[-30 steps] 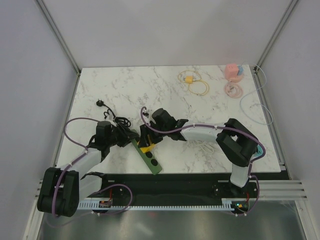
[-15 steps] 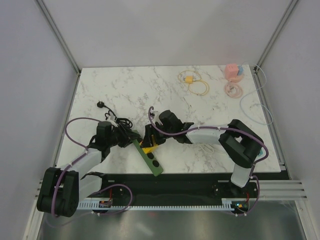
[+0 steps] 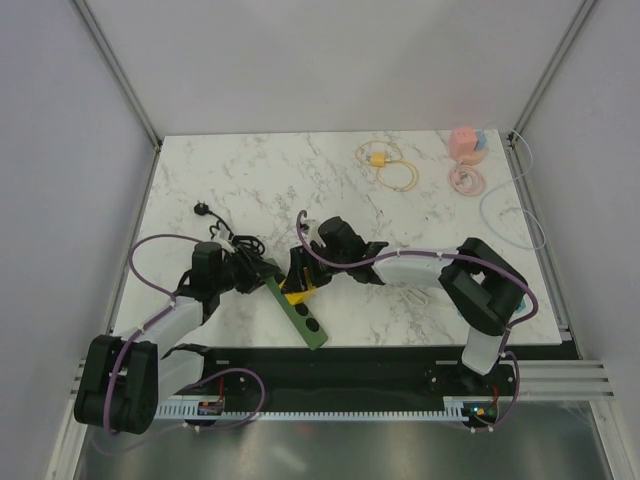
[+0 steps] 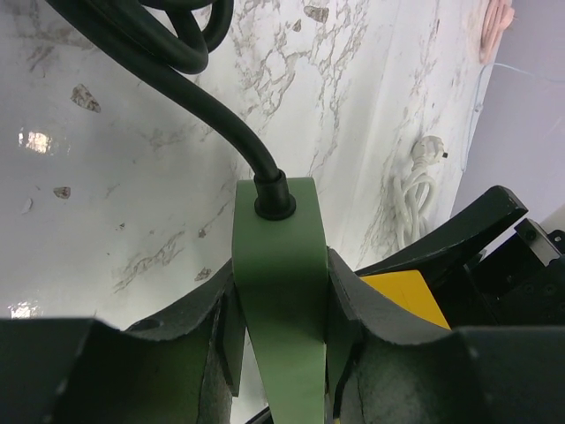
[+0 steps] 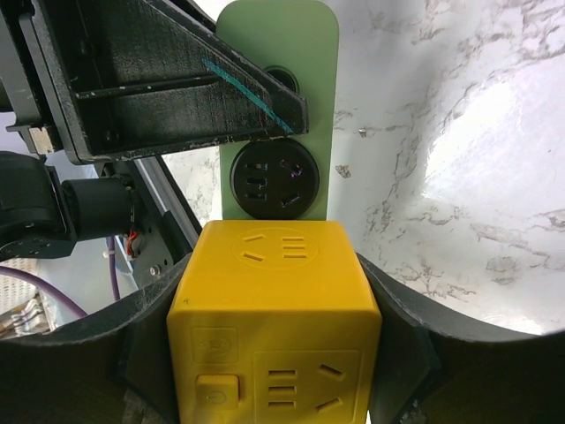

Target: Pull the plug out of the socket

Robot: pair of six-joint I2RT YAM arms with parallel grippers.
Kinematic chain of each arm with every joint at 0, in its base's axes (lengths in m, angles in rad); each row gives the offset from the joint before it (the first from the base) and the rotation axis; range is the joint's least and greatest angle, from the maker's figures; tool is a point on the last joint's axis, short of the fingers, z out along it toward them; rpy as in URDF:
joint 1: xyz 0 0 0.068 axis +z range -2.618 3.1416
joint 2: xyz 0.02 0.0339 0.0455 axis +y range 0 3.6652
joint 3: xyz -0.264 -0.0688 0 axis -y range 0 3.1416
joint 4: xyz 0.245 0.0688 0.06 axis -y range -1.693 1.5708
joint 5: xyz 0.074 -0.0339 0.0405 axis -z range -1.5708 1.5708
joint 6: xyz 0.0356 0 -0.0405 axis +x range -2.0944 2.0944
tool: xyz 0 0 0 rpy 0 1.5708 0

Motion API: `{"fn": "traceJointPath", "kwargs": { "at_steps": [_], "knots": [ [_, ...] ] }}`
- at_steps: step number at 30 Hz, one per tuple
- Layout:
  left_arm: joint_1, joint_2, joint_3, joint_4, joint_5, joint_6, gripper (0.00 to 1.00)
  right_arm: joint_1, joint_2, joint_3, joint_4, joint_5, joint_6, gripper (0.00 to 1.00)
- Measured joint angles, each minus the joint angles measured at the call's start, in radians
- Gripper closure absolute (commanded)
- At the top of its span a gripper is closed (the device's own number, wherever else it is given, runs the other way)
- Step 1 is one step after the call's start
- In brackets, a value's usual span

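The socket is a green power strip (image 3: 303, 318) lying slantwise near the table's front edge. My left gripper (image 3: 256, 277) is shut on its cable end; in the left wrist view both fingers press the strip's (image 4: 281, 265) sides, just below where the black cable (image 4: 190, 84) enters it. The plug is a yellow cube adapter (image 3: 294, 296) sitting on the strip. My right gripper (image 3: 300, 278) is shut on it; in the right wrist view the cube (image 5: 275, 309) fills the jaws, with the strip's (image 5: 318, 71) free black outlet just beyond. Whether its pins are still seated is hidden.
The strip's black cable lies coiled (image 3: 236, 248) behind my left gripper and ends in a black plug (image 3: 200, 208). Yellow rings (image 3: 392, 166), a pink object (image 3: 466, 145) and a white cable (image 3: 508, 215) lie at the back right. The table's front edge is close below the strip.
My right wrist has shifted slightly to the right. The yellow plug, the green strip and the left arm stay where they were.
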Motion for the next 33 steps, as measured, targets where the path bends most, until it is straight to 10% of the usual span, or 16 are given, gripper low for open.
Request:
{"fn": "traceJointPath", "kwargs": {
  "at_steps": [33],
  "knots": [
    [0.012,-0.151,0.088,-0.13,-0.084,-0.063,0.98,-0.066,-0.019,0.128,-0.095,-0.089,-0.075,1.0]
  ]
}}
